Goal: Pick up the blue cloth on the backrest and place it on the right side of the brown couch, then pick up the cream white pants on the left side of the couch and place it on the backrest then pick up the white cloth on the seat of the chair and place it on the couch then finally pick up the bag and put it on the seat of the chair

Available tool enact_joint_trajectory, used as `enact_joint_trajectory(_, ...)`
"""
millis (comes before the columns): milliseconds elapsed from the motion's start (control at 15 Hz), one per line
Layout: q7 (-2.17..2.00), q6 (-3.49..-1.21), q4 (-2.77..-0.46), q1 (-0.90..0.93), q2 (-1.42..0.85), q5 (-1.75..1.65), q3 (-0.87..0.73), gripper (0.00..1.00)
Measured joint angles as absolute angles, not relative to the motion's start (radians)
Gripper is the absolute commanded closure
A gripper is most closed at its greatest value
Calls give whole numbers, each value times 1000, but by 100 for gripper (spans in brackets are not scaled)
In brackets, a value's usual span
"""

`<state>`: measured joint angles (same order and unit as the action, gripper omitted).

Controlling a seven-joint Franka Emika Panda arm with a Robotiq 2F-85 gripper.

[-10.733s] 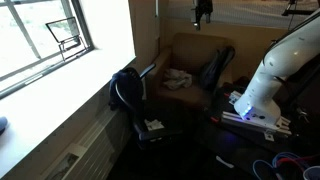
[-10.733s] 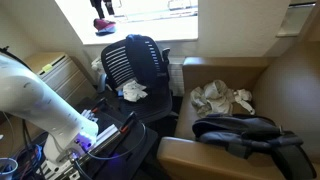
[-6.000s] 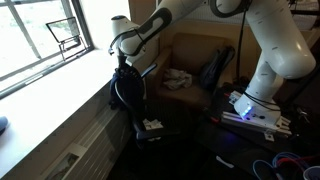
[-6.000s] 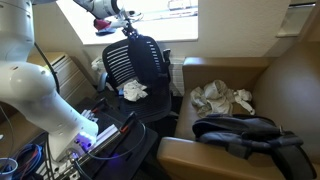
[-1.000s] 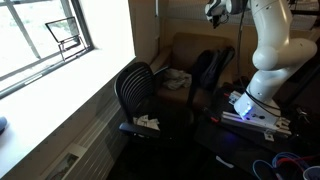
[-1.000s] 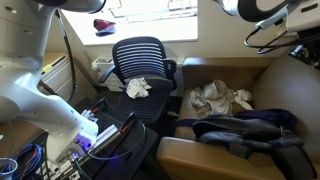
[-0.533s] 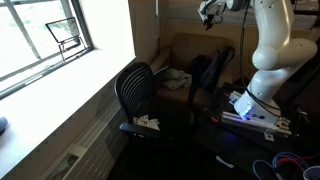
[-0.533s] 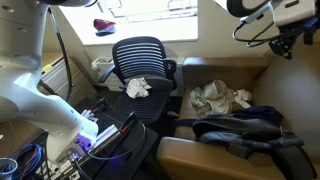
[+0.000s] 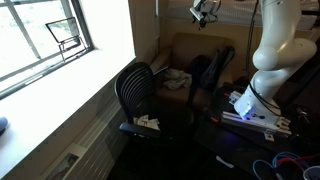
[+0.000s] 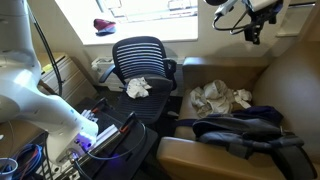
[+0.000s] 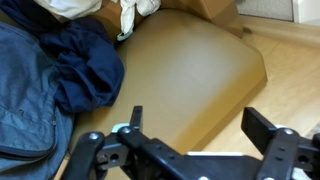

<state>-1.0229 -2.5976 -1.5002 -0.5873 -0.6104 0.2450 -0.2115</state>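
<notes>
Blue cloth: lies bunched in the middle of the brown couch, against the backpack, just beside the cream white pants. Gripper: I see it hanging high above the couch seat, jaws spread wide, holding nothing. White cloth: on the chair seat.

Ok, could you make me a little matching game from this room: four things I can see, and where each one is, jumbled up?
Things:
1. white cloth
2. cream pants
3. blue cloth
4. gripper

Places or states:
A. high above the couch, open and empty
B. dark heap on the couch
C. on the seat of the black chair
D. pale crumpled heap on the couch

Pairs: 1-C, 2-D, 3-B, 4-A
</notes>
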Motion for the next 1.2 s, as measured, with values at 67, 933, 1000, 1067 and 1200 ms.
enact_joint_trajectory(67,-1021,-2597,-1501,-585,-609,252,-220,0)
enact_joint_trajectory(933,-728,-2196,-1510,-473,-730,414,-147,0)
enact_joint_trajectory(1000,-728,-2198,-1510,-468,-730,417,-152,0)
enact_joint_trajectory(1067,-728,-2198,-1509,-466,-730,418,-154,0)
enact_joint_trajectory(1200,-728,-2197,-1509,-464,-730,418,-157,0)
